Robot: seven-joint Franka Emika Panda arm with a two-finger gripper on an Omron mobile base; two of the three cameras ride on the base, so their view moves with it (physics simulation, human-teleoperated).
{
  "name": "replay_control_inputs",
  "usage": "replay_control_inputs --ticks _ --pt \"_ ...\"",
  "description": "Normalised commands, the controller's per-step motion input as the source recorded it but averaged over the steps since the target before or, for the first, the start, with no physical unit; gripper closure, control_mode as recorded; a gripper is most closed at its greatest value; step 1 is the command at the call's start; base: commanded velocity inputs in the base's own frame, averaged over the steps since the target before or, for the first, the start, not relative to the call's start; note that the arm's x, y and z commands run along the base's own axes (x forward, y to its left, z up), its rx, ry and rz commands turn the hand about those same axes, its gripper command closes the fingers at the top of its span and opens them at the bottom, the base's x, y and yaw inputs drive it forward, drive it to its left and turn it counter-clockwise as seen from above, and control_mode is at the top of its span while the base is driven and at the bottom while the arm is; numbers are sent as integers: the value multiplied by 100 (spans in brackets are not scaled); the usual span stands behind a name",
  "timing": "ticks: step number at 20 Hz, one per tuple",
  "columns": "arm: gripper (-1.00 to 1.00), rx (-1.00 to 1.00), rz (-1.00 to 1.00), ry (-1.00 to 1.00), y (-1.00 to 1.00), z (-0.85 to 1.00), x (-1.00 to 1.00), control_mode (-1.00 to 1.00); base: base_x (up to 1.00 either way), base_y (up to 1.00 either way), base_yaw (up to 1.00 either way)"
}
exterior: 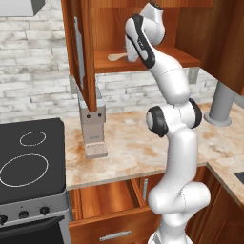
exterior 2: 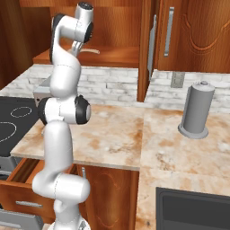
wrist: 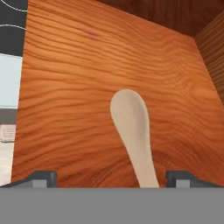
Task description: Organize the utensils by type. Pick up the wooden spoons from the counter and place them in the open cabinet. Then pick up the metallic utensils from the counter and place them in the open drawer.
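From the left base view, we are reaching up into the cabinet (exterior: 143, 59), where a spoon (exterior: 116, 57) is lying on the shelf beside the arm. The drawer (exterior: 107, 198) is standing open below the counter (exterior: 128, 147).

From the right base view, the spoon's handle (exterior 2: 91, 51) is poking out past the wrist.

In the hand view, our gripper (wrist: 112, 177) is standing wide, the spoon (wrist: 131, 131) lying free between the fingertips (wrist: 41, 178). We judge it light, stiff and not fragile; the handle's middle is offering the best hold.
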Motion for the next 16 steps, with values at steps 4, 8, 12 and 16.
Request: replay_control_inputs --ticks 4,8,12,16 --pt "-100 0 0 -11 0 -22 -63 -100 0 0 0" --pt "-100 0 0 -12 0 -23 -70 -100 0 0 0" --pt "-100 0 0 -13 0 -21 -80 -100 0 0 0" --pt "-100 0 0 -5 0 -15 -84 -100 0 0 0"
